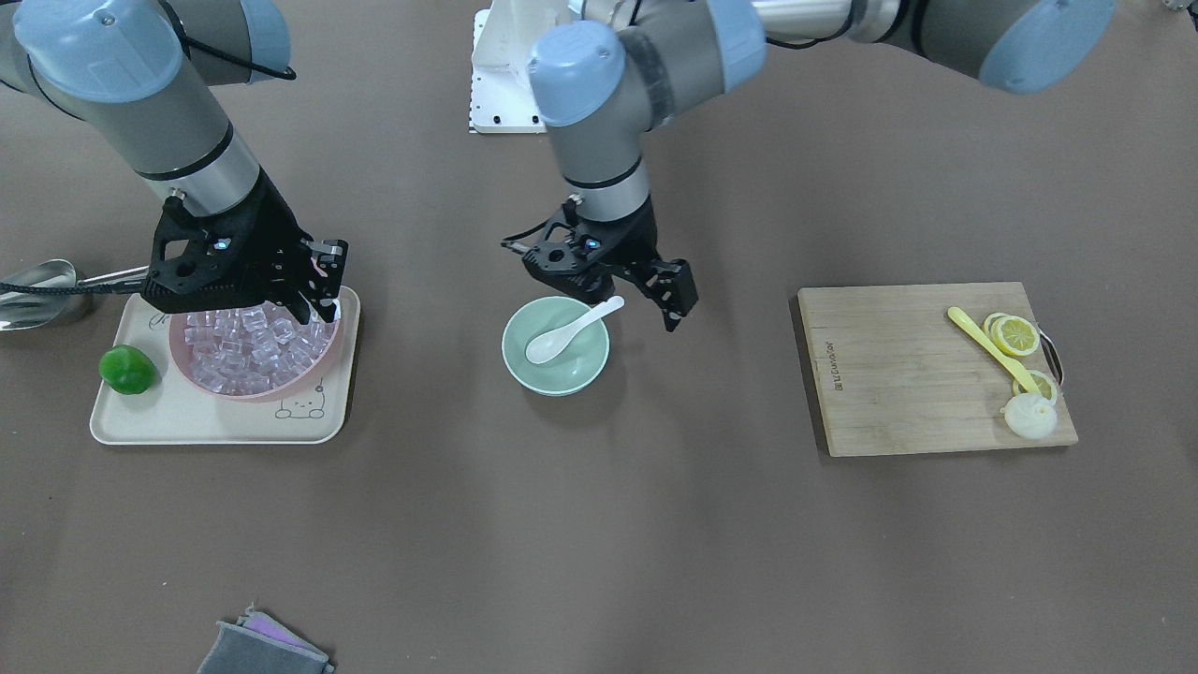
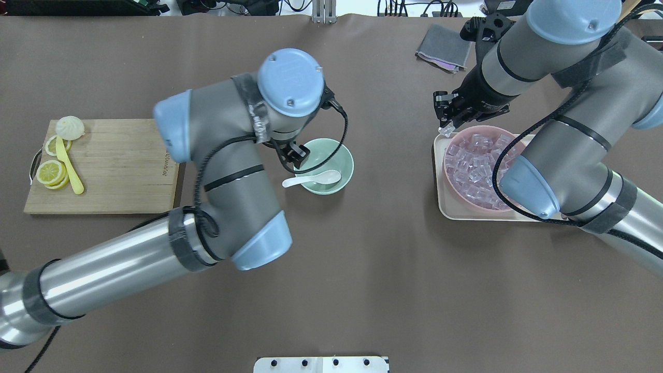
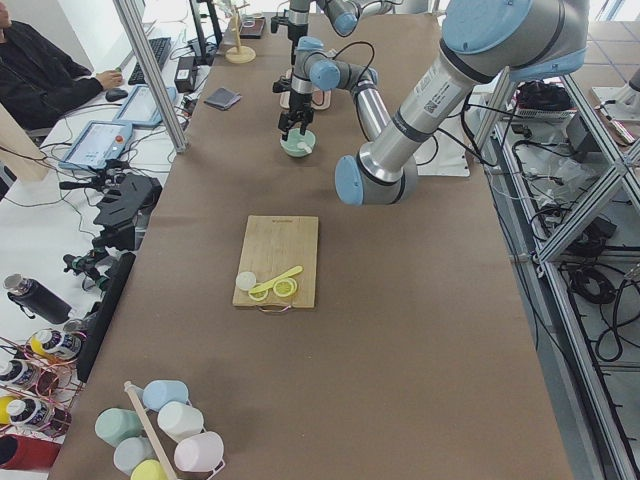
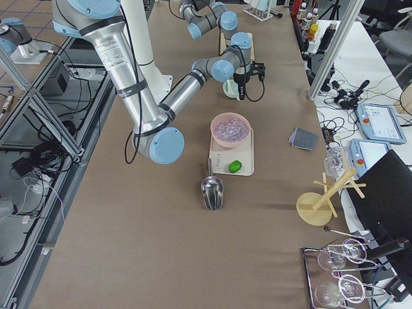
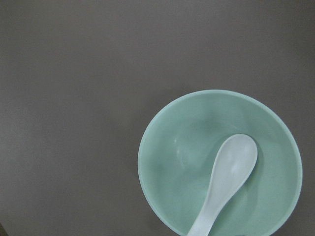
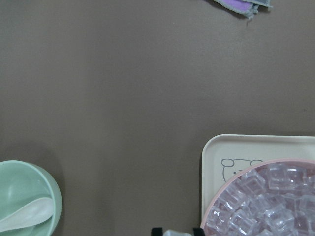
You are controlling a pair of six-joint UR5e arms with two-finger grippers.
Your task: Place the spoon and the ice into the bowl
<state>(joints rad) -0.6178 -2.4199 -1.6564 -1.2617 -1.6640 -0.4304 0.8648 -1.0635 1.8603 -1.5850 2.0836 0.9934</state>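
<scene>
Spoon (image 1: 571,332) placement looks done: it lies inside the mint-green bowl (image 1: 562,376), its handle resting on the rim and jutting past it toward the left end effector (image 1: 676,304). That end effector hangs just beside the bowl, spread wide and empty. The ice (image 1: 248,351) is piled in the pink bowl (image 1: 253,395) on the cream tray (image 1: 206,426), well apart from the mint-green bowl. The right end effector (image 2: 444,124) is at the pink bowl's rim. Its wrist view shows what appears to be one clear cube (image 6: 177,232) pinched between nearly closed fingertips, though only part of it is in frame.

The likeliest failure is the cube slipping. It is small, smooth and narrowly held, so it could be lost on the carry across the bench. A release from too high could bounce it out of the bowl, or hit the overhanging handle and tip it out. The left end effector so close to the bowl also invites a clash when the right arm comes in.

The cutting board (image 1: 927,370) carries a burnt-in mark along one edge, too small to read. The tray shows a cartoon bear and no words.
</scene>
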